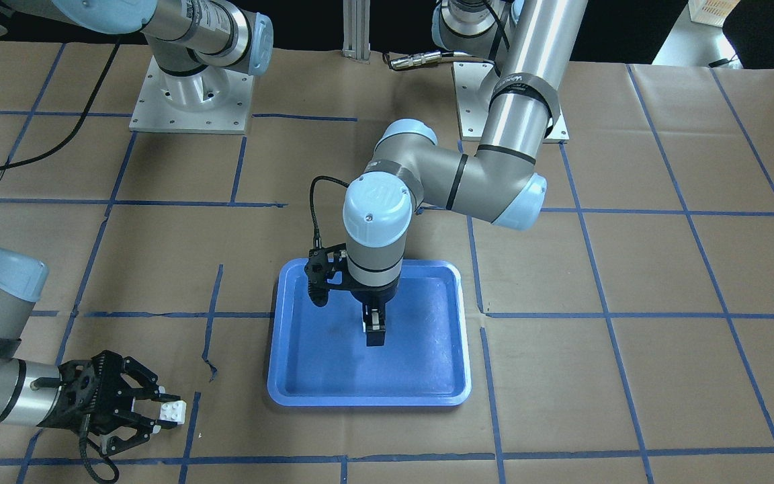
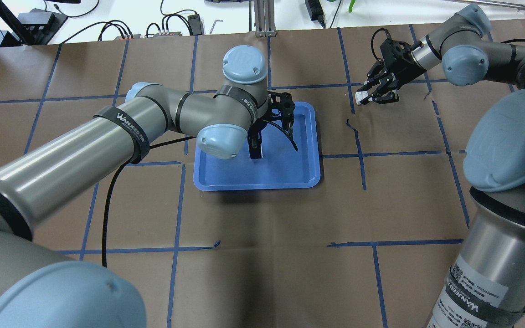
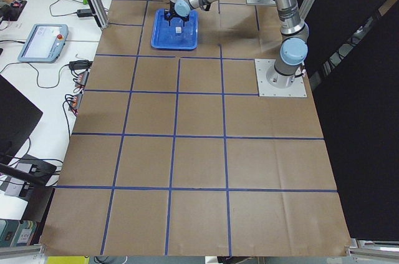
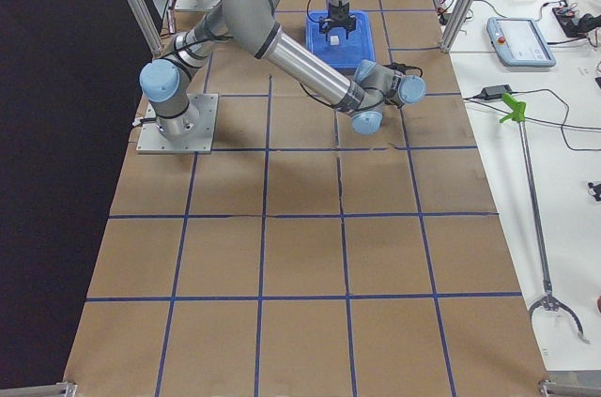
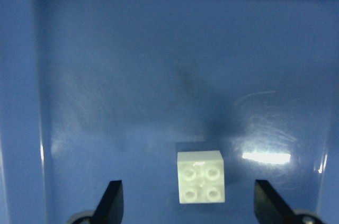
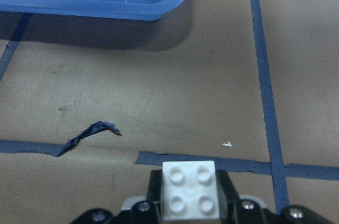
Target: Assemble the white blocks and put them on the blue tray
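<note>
While the spread left tool [image 5: 189,208] hovers over one white block [image 5: 201,176] in the blue tray [image 1: 367,401], the right tool [image 1: 162,411] pinches the second block [image 1: 175,408] (unjoined); stacking seems next.

Silver tubular arms [image 2: 62,155], pale-blue joint caps [image 2: 244,64], black lettered bands [image 2: 128,130], black cable [image 2: 104,218], skeletal black pincer [image 1: 162,411], screwed grey base plates [image 1: 152,117].

The brown paper-covered surface [image 2: 267,218], gridded with blue tape [image 2: 381,153], carries the shallow rectangular blue plastic tray [image 2: 258,186] and two metal base plates [image 1: 152,111].
</note>
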Motion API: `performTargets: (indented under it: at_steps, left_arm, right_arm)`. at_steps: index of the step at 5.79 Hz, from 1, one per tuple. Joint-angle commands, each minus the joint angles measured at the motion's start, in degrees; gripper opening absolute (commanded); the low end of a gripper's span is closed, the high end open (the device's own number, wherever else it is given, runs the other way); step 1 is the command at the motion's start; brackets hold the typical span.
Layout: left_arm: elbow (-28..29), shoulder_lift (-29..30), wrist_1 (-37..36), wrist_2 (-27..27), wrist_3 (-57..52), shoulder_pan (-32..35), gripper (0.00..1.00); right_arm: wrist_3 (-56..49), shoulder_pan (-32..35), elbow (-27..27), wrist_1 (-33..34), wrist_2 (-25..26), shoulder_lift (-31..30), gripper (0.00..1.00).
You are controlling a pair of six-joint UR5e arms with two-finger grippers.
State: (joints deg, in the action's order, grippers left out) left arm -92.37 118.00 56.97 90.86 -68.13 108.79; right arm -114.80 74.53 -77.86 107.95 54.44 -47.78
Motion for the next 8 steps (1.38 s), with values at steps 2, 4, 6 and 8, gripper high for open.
performTargets:
  at_steps: [2,4,6,8]
  left_arm:
    - [2.71,-13.10,18.97,-2.88,-0.33,-3.93,0.88]
    - [2.56,-21.02,27.48,-4.44,0.62,-8.48,0.88]
    - [0.53,-23.94,29.32,-5.07,0.98,-11.57,0.91]
    - [0.61,-28.69,34.34,-4.46,22.10,-12.02,0.99]
  right_arm:
    - [5.43,0.52,-3.50,-2.30,-0.29,-7.91,0.31]
    - [10.96,3.23,-12.28,1.01,-4.32,-12.58,0.31]
    - [23.67,9.90,-17.39,15.20,-4.34,-12.77,0.31]
    - [37.48,16.58,-22.74,31.97,-3.64,-12.33,0.31]
